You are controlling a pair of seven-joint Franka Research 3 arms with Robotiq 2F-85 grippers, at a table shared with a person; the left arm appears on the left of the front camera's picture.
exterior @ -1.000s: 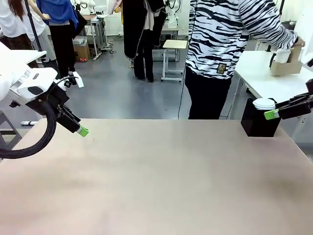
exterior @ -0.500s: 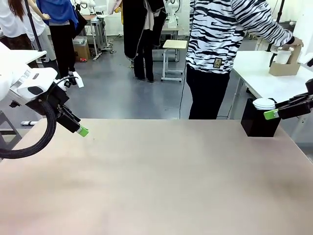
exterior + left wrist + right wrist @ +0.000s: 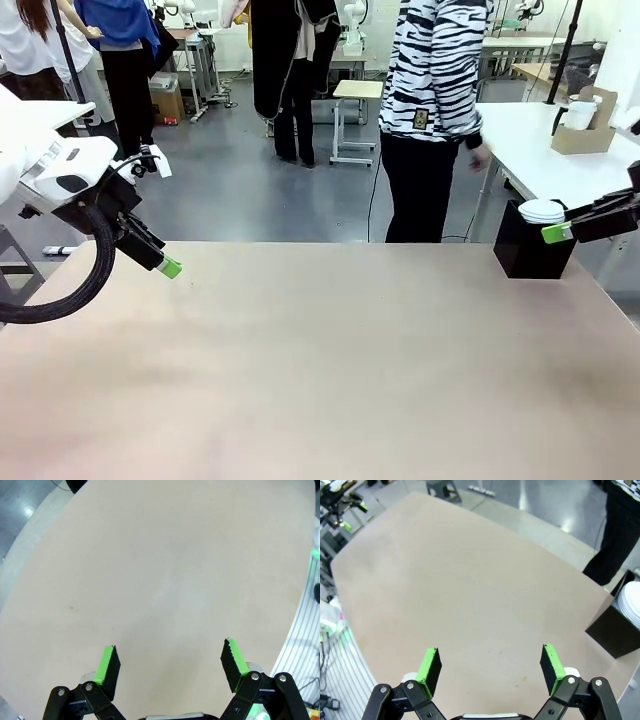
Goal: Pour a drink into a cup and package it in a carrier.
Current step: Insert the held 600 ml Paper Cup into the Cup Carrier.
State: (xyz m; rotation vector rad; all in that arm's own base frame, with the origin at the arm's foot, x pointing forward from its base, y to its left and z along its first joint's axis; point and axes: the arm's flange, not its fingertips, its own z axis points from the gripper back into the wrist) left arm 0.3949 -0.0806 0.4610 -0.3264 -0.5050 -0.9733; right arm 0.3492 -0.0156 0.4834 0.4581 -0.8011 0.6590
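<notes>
The left claw (image 3: 170, 667) hangs above the bare table (image 3: 330, 360) with its jaws wide apart and nothing between them. In the front view the left claw (image 3: 170, 268) is near the table's left far edge. The right claw (image 3: 490, 665) is also spread wide and holds nothing; the table is below it. In the front view the right claw (image 3: 556, 233) is just in front of the black box (image 3: 530, 250) with white lids, at the table's far right corner. The carrier (image 3: 583, 128) with a white cup (image 3: 581, 113) in it stands on another white table, well behind the right claw. A person (image 3: 437, 110) in a striped top stands beyond the table, left of the carrier, hands apart from it.
</notes>
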